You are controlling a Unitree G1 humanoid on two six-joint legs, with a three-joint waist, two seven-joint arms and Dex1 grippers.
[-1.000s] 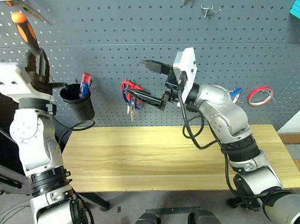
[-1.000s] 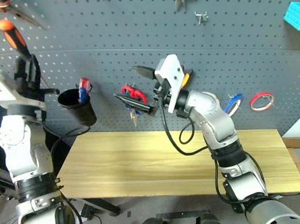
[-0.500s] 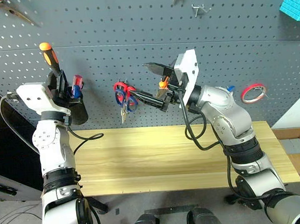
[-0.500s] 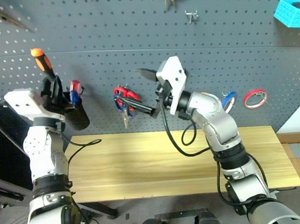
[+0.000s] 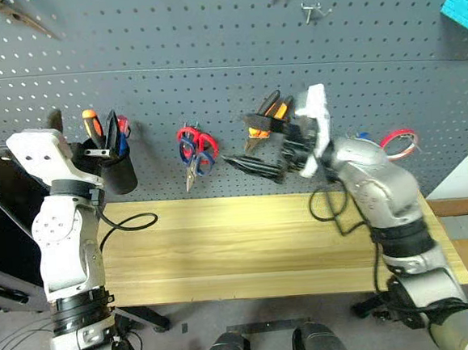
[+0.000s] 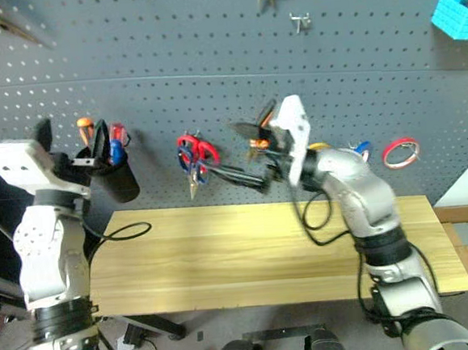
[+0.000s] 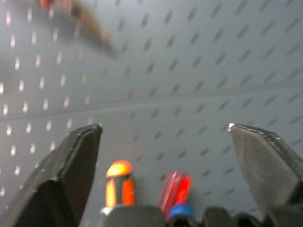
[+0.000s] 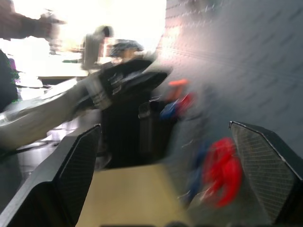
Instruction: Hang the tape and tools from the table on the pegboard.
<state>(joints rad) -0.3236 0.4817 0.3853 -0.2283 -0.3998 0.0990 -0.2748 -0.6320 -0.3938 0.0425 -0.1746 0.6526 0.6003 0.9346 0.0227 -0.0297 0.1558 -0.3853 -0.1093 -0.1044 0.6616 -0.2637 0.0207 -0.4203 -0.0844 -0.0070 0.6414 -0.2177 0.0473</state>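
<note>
The left tool (image 5: 101, 137), which half a second earlier gripped the screwdriver (image 5: 90, 124) above the black cup (image 5: 118, 169), stood released beside that cup, and the screwdriver now sat in it next to a red-and-blue one (image 6: 115, 140). The right tool (image 5: 257, 153) hung spread and empty just below the pliers (image 5: 265, 112) on the pegboard (image 5: 206, 31). The tabletop (image 5: 248, 247) was bare, so the hanging looked about complete.

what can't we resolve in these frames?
- Right end effector: motion-blurred in the head views.
- Red-handled scissors: smeared in the right wrist view, blades unreadable.
- Orange-and-black screwdriver in the black cup: shaft hidden by the cup.
- Blue tape: mostly behind the right arm.
</note>
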